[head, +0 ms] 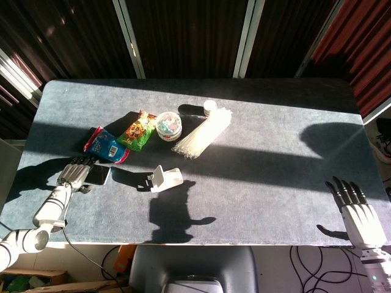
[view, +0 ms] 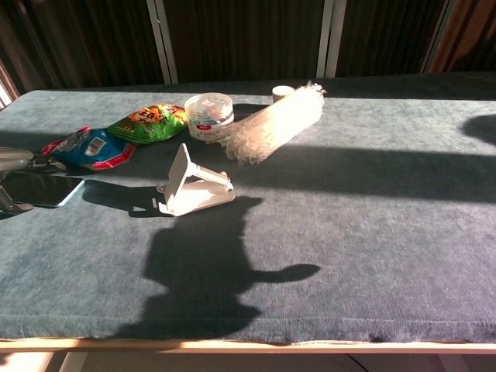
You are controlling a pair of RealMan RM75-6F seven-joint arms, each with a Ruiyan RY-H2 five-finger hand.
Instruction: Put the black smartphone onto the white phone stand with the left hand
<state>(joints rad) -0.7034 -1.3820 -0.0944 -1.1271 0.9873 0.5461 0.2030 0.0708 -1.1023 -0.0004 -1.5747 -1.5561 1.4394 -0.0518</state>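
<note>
Head view: left hand (head: 73,177) at bench (head: 256,177) 8 o'clock edge, fingers (head: 80,163) laid over the black smartphone (head: 98,175); real grip cannot tell. Phone flat, just 9 o'clock of white phone stand (head: 164,178). Right hand (head: 357,213) at 4 o'clock, fingers spread, empty.

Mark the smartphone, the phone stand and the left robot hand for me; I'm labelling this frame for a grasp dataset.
black smartphone (view: 46,190): chest view, middle of its dark screen.
white phone stand (head: 165,178): head view, centre of its body.
left robot hand (head: 73,176): head view, back of the hand beside the phone.
</note>
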